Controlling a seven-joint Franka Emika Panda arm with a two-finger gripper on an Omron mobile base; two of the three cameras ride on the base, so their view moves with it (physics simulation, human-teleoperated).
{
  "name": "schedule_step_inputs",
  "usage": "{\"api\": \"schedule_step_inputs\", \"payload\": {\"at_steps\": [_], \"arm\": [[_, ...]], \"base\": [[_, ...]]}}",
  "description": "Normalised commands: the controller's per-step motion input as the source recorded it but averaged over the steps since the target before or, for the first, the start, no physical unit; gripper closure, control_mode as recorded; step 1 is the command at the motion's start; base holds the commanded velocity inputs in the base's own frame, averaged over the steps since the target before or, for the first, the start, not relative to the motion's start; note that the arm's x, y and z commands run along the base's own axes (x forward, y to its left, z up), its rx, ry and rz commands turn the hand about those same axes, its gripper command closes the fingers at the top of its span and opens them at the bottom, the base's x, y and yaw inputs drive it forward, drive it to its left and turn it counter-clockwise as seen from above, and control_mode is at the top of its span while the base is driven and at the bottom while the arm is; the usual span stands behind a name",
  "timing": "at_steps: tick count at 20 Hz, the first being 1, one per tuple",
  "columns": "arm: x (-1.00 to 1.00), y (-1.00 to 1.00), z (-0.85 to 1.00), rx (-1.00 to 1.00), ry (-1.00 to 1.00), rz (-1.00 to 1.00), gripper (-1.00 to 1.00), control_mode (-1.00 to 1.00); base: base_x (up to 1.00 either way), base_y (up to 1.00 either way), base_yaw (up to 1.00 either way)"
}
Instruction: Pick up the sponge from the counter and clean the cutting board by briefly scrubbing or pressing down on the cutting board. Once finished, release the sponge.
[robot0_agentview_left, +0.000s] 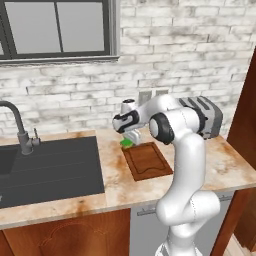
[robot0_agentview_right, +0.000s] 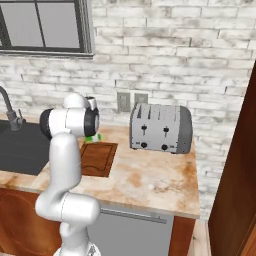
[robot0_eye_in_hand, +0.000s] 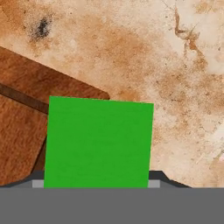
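Sponge (robot0_eye_in_hand: 99, 142) first: in your hand view it was a flat bright green face right in front of the camera, its lower edge running down to where the finger tips came up on either side. You could see a sliver of dark tip at each lower corner of the green block, and it sat squarely between them, so the jaws looked clamped on it; the contact itself was hidden behind the sponge.

From your left base view the sponge (robot0_agentview_left: 126, 143) showed as a small green patch under the gripper (robot0_agentview_left: 131, 139), at the back left corner of the cutting board (robot0_agentview_left: 148, 160). In your right base view a bit of green (robot0_agentview_right: 94, 137) peeked out beside the arm's elbow, just above the board's (robot0_agentview_right: 98, 158) far edge. Whether the sponge rested on the wood or hung just over it, you could not tell from these angles.

In the hand view the board (robot0_eye_in_hand: 26, 131) filled the left side, its rounded corner and rim groove visible, with the sponge overlapping that corner and the speckled counter (robot0_eye_in_hand: 175, 65) beyond.

Further out, the counter (robot0_agentview_left: 220, 165) carried a grey toaster (robot0_agentview_right: 161, 128) to the right of the board, near the brick wall. The dark sink (robot0_agentview_left: 50, 167) lay to the board's left, with its faucet (robot0_agentview_left: 20, 130) at the back.
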Motion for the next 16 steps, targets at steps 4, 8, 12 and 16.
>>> {"api": "schedule_step_inputs", "payload": {"at_steps": [4,8,12,16], "arm": [[-0.22,0.34,-0.08,0.00,0.00,0.14,1.00,-1.00],[-0.57,0.02,-0.12,0.00,0.00,0.01,1.00,-1.00],[-0.67,-0.04,-0.09,0.00,0.00,0.00,1.00,-1.00],[-0.70,-0.11,-0.12,0.00,0.00,0.00,1.00,-1.00]], "base": [[0.00,0.00,0.00],[0.00,0.00,0.00],[0.00,0.00,0.00],[0.00,0.00,0.00]]}}
